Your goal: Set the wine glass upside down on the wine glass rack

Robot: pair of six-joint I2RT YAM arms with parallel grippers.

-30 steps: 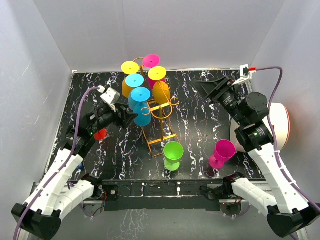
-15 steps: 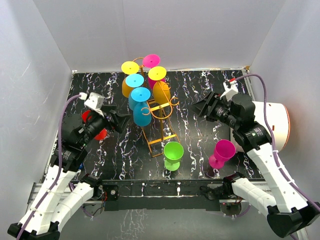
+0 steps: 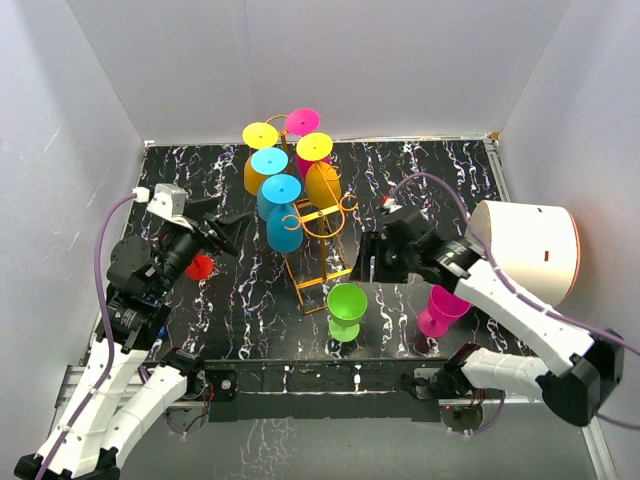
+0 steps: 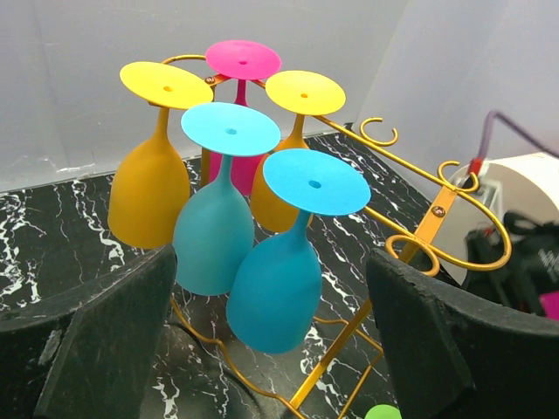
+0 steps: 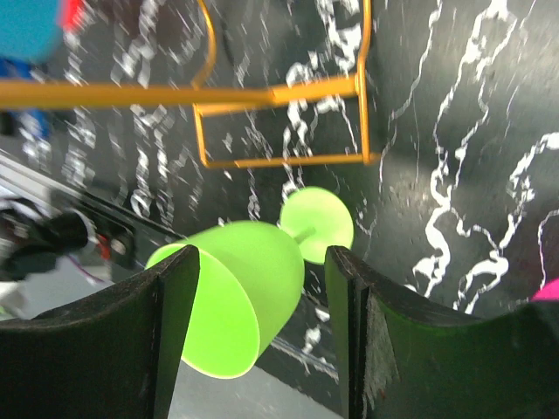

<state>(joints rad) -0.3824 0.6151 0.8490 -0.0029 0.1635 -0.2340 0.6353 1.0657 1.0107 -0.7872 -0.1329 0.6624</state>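
Swinging in from the right side of the table (image 3: pixel 420 190), the right arm has brought the right gripper (image 3: pixel 368 262) towards the middle. It now hangs beside the near end of the rack (image 3: pixel 322 243) and over the green glass (image 3: pixel 346 310). Meanwhile the left arm has drawn back to the left, away from the rack.

The green glass has not moved. It stands on its foot on the table just in front of the rack's wire base, stem upright and open mouth facing up. In the right wrist view, the green glass (image 5: pixel 240 297) shows between the two dark fingers (image 5: pixel 175 332). There its mouth points to the lower left of that picture and its foot to the upper right. The jaws of the right gripper (image 5: pixel 262 260) are wide apart and nothing is held.

The left gripper (image 4: pixel 271 262) also has its jaws apart and empty. It faces the rack (image 4: pixel 437 218), where five glasses (image 4: pixel 279 288) hang upside down with feet on top and bowls downward.

A pink glass (image 3: pixel 443 305) stands upright, mouth up, to the right of the green one and apart from it.
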